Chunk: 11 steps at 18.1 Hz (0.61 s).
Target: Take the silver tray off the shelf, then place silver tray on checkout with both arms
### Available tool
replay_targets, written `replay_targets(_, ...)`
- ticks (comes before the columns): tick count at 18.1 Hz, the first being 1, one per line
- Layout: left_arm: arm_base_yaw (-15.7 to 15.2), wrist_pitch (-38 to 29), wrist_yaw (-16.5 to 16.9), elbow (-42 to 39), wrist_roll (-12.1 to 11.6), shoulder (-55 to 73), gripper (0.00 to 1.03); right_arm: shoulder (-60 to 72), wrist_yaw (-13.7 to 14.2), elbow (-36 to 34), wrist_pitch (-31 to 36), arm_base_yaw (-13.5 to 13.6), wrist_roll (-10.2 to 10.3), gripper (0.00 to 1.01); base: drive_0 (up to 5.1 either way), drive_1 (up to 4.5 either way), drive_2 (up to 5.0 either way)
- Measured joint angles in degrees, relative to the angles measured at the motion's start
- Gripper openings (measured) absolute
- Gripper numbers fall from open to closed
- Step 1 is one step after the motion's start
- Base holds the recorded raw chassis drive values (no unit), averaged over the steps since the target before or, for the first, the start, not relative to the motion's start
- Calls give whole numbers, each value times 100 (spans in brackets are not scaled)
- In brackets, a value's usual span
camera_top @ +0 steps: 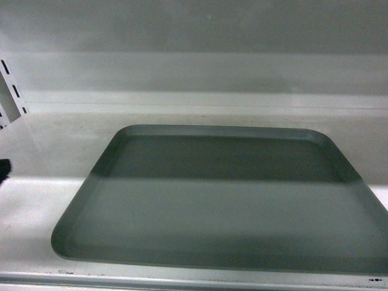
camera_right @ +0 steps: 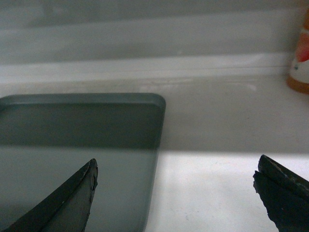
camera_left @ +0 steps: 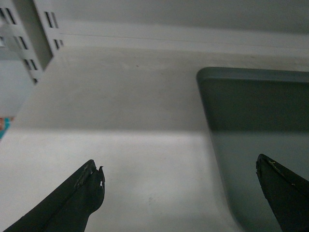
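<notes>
Both grippers are in at shelf level, each one straddling a side rim of the silver tray (camera_top: 224,200). The left gripper (camera_left: 179,186) is spread wide, one finger over bare shelf board (camera_top: 36,200), the other over the tray's left edge. The right gripper (camera_right: 175,186) mirrors it, just as wide, one finger above the tray's right side and the other over bare board. Neither is gripping anything yet.

The step here looks like the two-sided grasp. To do it well, each gripper should drop so one finger goes under or against the low rim and the other inside it, and both should close together. Matching heights will matter too, since a flat tray tips if one side lifts first. Pinching near the middle of each short side looks safer than at the rounded corners.

The tray lies flat near the front edge of the shelf, its right side running out of the head view. It is dull grey-green and matte, with rounded corners, a shallow raised rim and nothing on it. A shadow band darkens its far half.

Further back, the board meets the white back panel (camera_top: 194,73). A slotted upright (camera_left: 24,48) stands at the far left corner. An orange and white object (camera_right: 300,58) sits at the far right; I cannot tell what it is.
</notes>
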<state>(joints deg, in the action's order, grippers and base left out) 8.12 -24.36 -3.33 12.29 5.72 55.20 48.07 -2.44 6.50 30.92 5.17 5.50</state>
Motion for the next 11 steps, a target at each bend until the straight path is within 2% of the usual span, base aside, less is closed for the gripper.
replay_targets(2, 31, -625, 122, 177, -81, 933, 98, 1036, -216, 149, 682, -35, -24, 98, 0, 0, 0)
replay_targets(3, 33, -979, 151, 323, -170, 1513, 98, 1709, -249, 249, 1185, -26, -127, 98, 0, 0, 0)
replay_targets(6, 120, -1399, 199, 656, -321, 2559, 98, 3056, -289, 479, 2057, 98, -326, 98, 0, 0, 0)
replay_targets(11, 278, -1512, 199, 1180, -474, 3467, 98, 4391, -310, 1001, 2524, 151, -494, 98, 0, 0, 0)
